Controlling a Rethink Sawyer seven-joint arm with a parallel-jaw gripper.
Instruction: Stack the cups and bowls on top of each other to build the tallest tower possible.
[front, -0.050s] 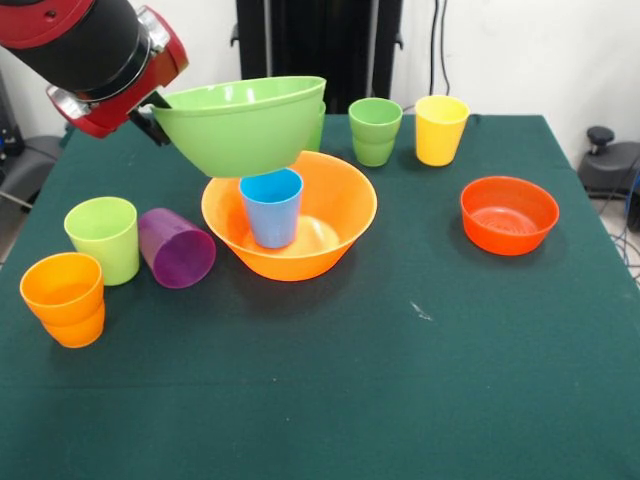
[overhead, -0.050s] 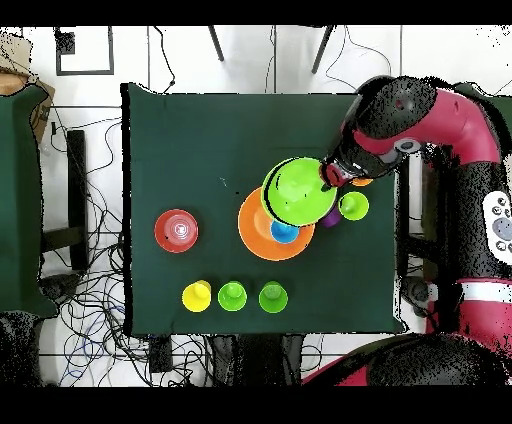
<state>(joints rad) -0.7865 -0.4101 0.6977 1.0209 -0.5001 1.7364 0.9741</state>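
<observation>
From the front, a lime bowl (front, -0.050s: 240, 130) is held tilted by its rim, pinched in the pincer (front, -0.050s: 160, 108), above a blue cup (front, -0.050s: 271, 206) standing in an orange bowl (front, -0.050s: 290, 215). From overhead, the lime bowl (overhead, -0.050s: 298, 190) is seen overlapping the orange bowl (overhead, -0.050s: 258, 235) on the green worktop (overhead, -0.050s: 200, 140).

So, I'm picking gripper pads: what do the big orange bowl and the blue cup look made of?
Orange bowl: likely moulded plastic, glossy, since its inner wall shows soft highlights and an even colour. Blue cup, upright inside it: probably plastic too, with a thin rim and a duller, satin sheen. Both look smooth, so possibly slippery.
</observation>
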